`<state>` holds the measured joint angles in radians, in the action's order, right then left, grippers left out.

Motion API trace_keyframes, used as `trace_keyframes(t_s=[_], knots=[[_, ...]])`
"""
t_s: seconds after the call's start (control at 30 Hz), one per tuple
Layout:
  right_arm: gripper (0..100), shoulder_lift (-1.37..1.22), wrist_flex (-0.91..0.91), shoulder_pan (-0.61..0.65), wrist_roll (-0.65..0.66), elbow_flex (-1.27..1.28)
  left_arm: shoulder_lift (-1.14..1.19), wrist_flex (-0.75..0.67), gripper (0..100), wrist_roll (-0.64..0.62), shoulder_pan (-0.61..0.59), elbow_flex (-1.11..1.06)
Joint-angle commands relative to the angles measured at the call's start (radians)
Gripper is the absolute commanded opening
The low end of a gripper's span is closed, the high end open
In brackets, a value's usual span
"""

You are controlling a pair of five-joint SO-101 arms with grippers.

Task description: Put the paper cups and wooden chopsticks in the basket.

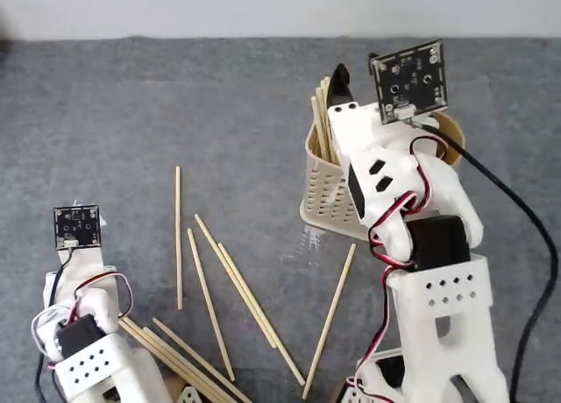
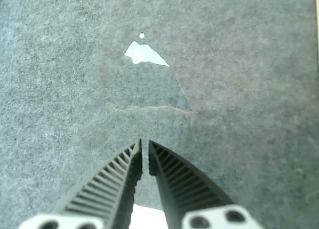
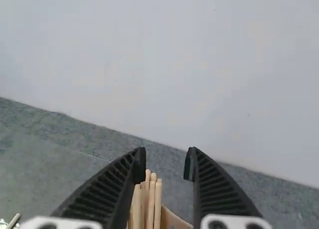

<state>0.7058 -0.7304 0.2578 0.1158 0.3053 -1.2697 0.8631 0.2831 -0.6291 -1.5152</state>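
Note:
A cream slatted basket [image 1: 326, 197] stands at the right of the grey mat, with a bundle of wooden chopsticks [image 1: 322, 127] upright in it. My right gripper [image 1: 338, 75] hangs just above that bundle. Seen from the right wrist, it [image 3: 165, 162] is open, and the chopstick tops [image 3: 148, 199] lie against one finger. A tan curved rim [image 1: 450, 133], perhaps a paper cup, peeks out behind the right arm. Several loose chopsticks [image 1: 248, 293] lie on the mat. My left gripper [image 2: 144, 143] is shut on nothing, low over bare mat.
One chopstick [image 1: 330, 305] lies close to the right arm's base, and a bunch [image 1: 175, 355] lies beside the left arm's base. A small white scrap [image 2: 144, 54] rests on the mat ahead of the left gripper. A pale wall runs along the mat's far edge.

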Motion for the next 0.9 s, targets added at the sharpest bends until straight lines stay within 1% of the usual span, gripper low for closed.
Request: trace_keyframes(t_s=[0.0, 0.13, 0.23, 0.33, 0.43, 0.53, 0.7, 0.87], knots=[[14.7, 0.019, -0.124, 0.039, -0.017, -0.146, -0.009, -0.020, 3, 0.006, 0.006, 0.035], [14.7, 0.012, -0.341, 0.157, -0.020, -0.181, -0.009, -0.020, 3, 0.006, 0.006, 0.035], [15.0, -0.005, -0.467, 0.248, -0.101, -0.150, -0.009, -0.020, 3, 0.006, 0.006, 0.035], [15.1, -0.058, -0.519, 0.329, -0.163, -0.074, -0.009, -0.020, 3, 0.006, 0.006, 0.035], [15.1, -0.139, -0.509, 0.394, -0.207, 0.021, -0.009, -0.020, 3, 0.006, 0.006, 0.035], [15.1, -0.242, -0.458, 0.440, -0.245, 0.094, -0.009, -0.020, 3, 0.006, 0.006, 0.035], [15.1, -0.430, -0.355, 0.515, -0.252, 0.157, -0.009, -0.020, 3, 0.006, 0.006, 0.035], [15.1, -0.607, -0.259, 0.582, -0.252, 0.153, -0.009, -0.020, 3, 0.006, 0.006, 0.035]])
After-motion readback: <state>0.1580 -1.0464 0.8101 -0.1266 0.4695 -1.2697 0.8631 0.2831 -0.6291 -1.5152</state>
